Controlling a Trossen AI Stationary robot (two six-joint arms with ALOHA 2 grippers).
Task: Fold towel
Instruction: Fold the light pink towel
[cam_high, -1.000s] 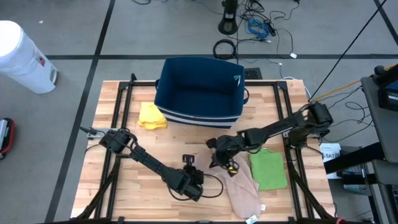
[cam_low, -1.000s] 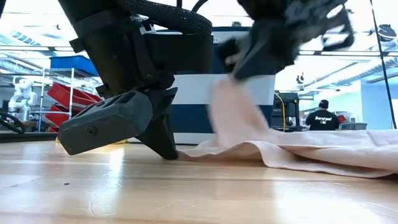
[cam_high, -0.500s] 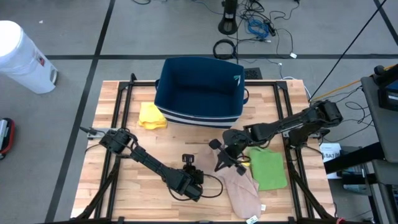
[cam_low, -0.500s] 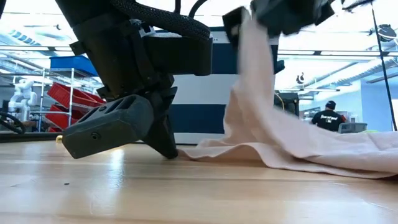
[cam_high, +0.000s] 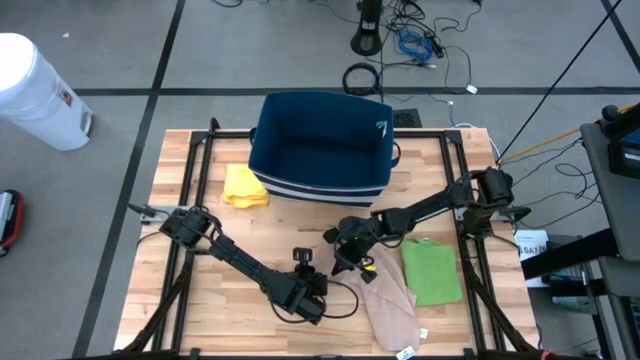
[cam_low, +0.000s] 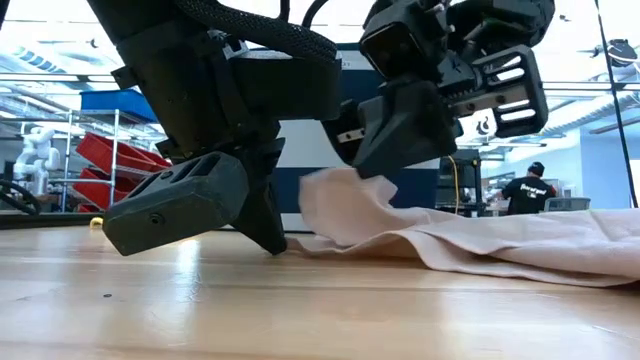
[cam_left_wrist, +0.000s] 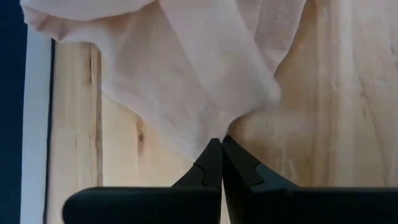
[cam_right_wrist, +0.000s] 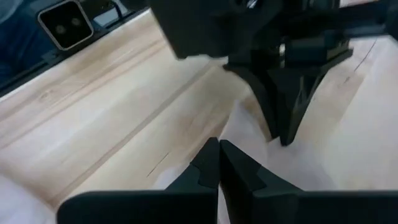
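The pale pink towel (cam_high: 390, 300) lay crumpled on the wooden tabletop (cam_high: 200, 300) toward the front edge, right of the middle, its long body running toward the front with a raised fold at its rear left corner. In the low view that fold (cam_low: 340, 205) stood up off the wood while the rest of the cloth trailed flat.

The right gripper (cam_high: 347, 262) hung low over that raised corner, its jaws together and clamped on the towel's edge; the right wrist view showed its 2 dark fingers (cam_right_wrist: 205, 165) meeting at a point on the pink cloth. The right arm reached in from the right edge of the tabletop.

The left gripper (cam_high: 318, 290) sat at the towel's left edge near the front middle of the tabletop, tips down on the wood. In the left wrist view its fingers (cam_left_wrist: 211, 165) were pressed together with a pinch of the towel's fabric between their tips.

A green cloth (cam_high: 431, 270) lay flat just right of the towel, touching or nearly touching it. A navy bin (cam_high: 322, 150) with a white stripe stood at the rear middle of the tabletop, and a yellow cloth (cam_high: 244, 186) lay bunched at the bin's left side. A white cylindrical container (cam_high: 35, 90) stood on the floor off the rear left corner.
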